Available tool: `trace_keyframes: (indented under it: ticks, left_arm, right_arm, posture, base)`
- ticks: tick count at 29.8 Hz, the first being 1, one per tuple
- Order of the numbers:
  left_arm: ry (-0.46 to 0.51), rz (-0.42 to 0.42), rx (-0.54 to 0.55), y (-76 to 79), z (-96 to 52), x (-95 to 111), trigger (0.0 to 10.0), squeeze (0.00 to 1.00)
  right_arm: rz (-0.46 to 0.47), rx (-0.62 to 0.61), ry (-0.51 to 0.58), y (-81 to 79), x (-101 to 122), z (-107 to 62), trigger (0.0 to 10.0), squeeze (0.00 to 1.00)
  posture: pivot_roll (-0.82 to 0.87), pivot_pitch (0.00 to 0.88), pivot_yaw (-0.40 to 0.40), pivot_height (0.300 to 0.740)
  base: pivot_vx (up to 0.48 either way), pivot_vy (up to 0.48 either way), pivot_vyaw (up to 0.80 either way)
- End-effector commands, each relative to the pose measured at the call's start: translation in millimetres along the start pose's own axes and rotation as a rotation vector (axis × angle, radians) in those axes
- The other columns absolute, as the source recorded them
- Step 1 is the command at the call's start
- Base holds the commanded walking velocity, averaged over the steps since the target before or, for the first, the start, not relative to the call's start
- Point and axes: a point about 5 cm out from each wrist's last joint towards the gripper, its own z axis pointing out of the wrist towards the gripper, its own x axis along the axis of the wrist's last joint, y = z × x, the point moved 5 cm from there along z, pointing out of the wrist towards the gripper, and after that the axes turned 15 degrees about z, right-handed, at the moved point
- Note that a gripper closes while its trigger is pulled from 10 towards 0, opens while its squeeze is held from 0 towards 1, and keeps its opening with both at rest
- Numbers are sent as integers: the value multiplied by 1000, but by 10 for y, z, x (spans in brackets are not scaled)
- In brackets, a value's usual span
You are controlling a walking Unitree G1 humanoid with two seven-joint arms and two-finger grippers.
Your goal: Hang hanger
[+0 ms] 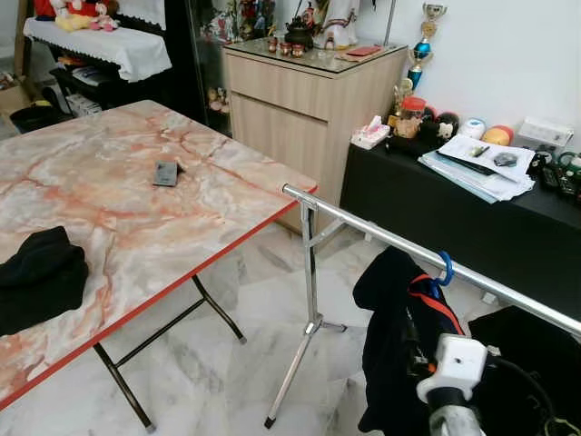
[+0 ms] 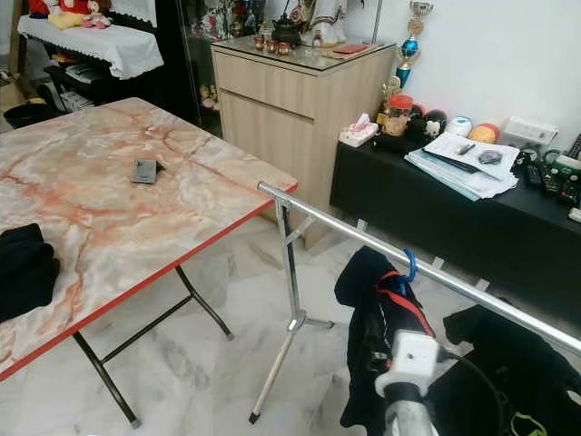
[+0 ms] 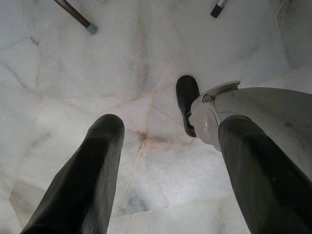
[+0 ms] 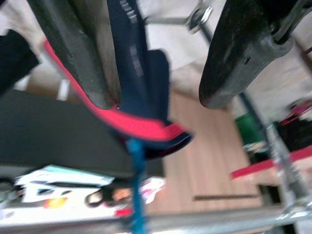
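Observation:
A blue hanger hook (image 1: 445, 268) sits over the chrome rail (image 1: 363, 222) of a clothes rack, and a dark navy garment with red trim (image 1: 390, 336) hangs from it. My right arm's white wrist (image 1: 451, 363) is raised just in front of that garment. In the right wrist view my right gripper (image 4: 160, 101) is open, its fingers spread either side of the garment's navy and red collar (image 4: 141, 122); one finger (image 4: 78, 53) lies against the fabric. The hook (image 4: 136, 195) meets the rail beyond the fingertips. My left gripper (image 3: 170, 124) hangs open over the marble floor.
A marble-pattern folding table (image 1: 136, 209) stands to the left with a black cloth (image 1: 36, 277) and a small dark object (image 1: 166, 173) on it. The rack's leg (image 1: 309, 300) stands between table and garment. A black sideboard (image 1: 436, 218) and a wooden cabinet (image 1: 290, 109) line the wall behind. More dark clothing (image 1: 522, 354) hangs further right.

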Motion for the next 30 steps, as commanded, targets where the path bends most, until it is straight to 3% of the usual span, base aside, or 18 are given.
trace_keyframes:
  ticks: [1, 6, 16, 30]
  left_arm:
    - [-5, -1, 5, -22, -7, -18, 10000, 0]
    - [-6, 3, 3, -24, -7, -16, 10000, 0]
    - [-4, -2, 4, -23, -5, -11, 10000, 0]
    - [-4, 5, 0, -16, -4, -8, 10000, 0]
  right_arm:
    - [3, -28, 34, 26, 96, 21, 10000, 0]
    - [3, -74, 44, 78, 186, 114, 10000, 0]
    - [14, -62, -131, -2, 57, 427, 10000, 0]
    - [-37, -127, -196, 52, 96, 639, 10000, 0]
  posture:
    - [21, 0, 10, 740]
    - [17, 0, 13, 740]
    - [28, 0, 15, 740]
    - [39, 0, 19, 740]
  base:
    - [0, 0, 0]
    - [0, 0, 0]
    - [0, 0, 0]
    - [0, 0, 0]
